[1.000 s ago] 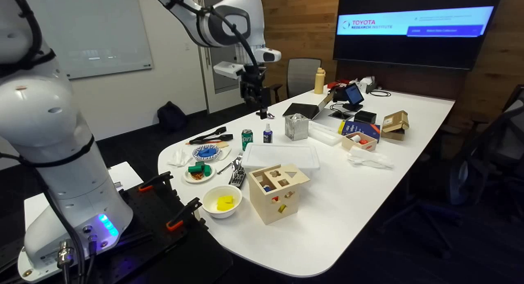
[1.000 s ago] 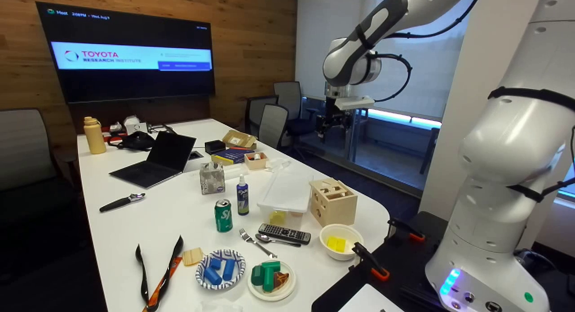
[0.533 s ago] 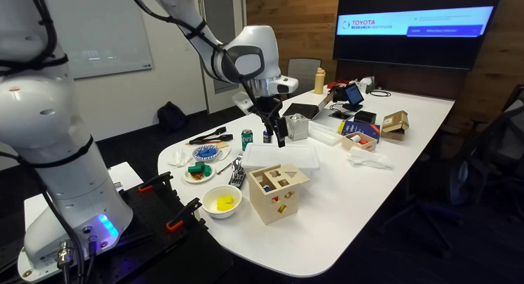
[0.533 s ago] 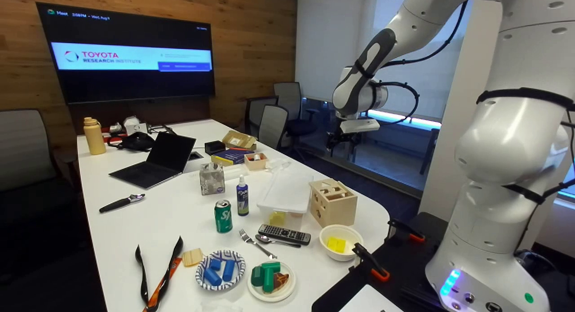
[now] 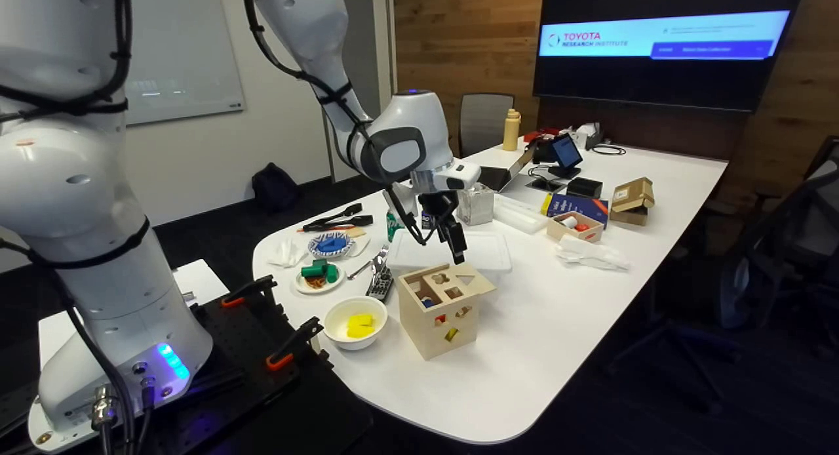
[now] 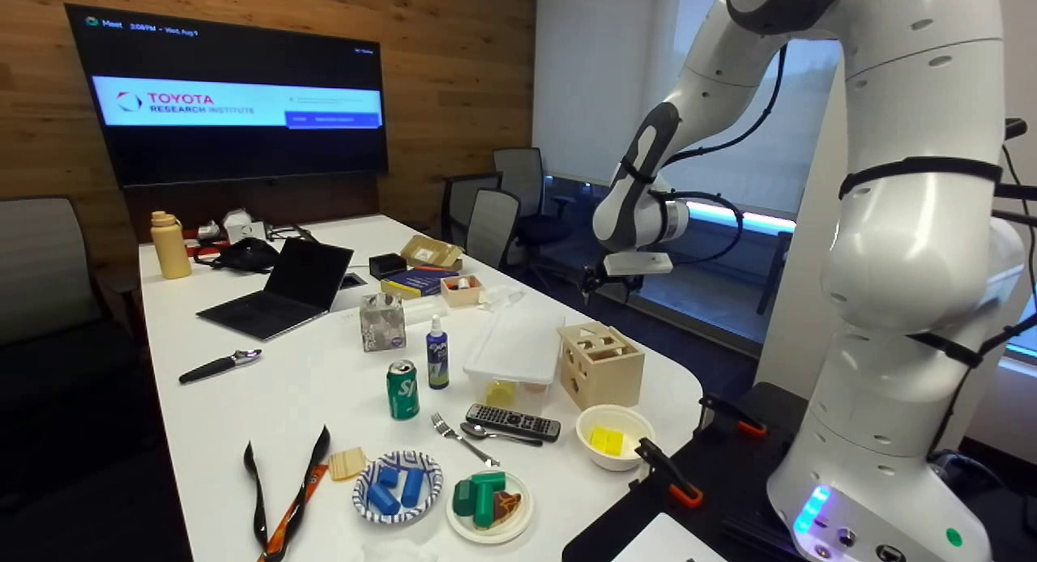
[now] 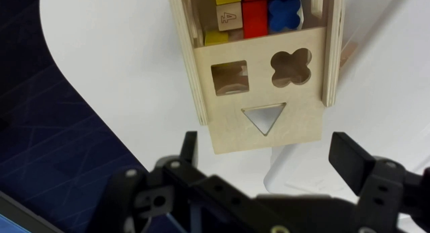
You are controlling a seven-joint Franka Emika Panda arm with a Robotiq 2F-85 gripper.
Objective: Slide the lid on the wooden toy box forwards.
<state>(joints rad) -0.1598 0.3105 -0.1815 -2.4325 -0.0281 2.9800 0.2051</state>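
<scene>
The gripper (image 7: pixel 265 142) has its fingers spread wide in the wrist view, one at the lower left and one at the lower right. In the picture, the jutting end of the lid (image 7: pixel 265 97) shows between and above them. The lid lies between the side rails of the wooden toy box (image 7: pixel 333 58) and sticks out past their ends. Near the top, a red block (image 7: pixel 255 18), a blue block (image 7: pixel 284 14) and a plain block (image 7: pixel 230 17) sit inside; the 4 on the plain one can be read only here.

In an exterior view, the box stands just below centre, its side holes showing red and yellow, with a white bowl (image 5: pixel 337 318) to its left. The arm (image 5: pixel 308 35) partly hides a soda can (image 5: pixel 393 225). The white table (image 5: pixel 524 350) rounds off at the bottom; a wall screen (image 5: pixel 665 42) hangs upper right, a whiteboard (image 5: pixel 183 42) upper left.

In an exterior view, the gripper hangs above the box, right of centre. The whole can, a remote (image 6: pixel 513 422) and an open laptop (image 6: pixel 279 291) show farther left, a window blind (image 6: pixel 591 76) upper right.
</scene>
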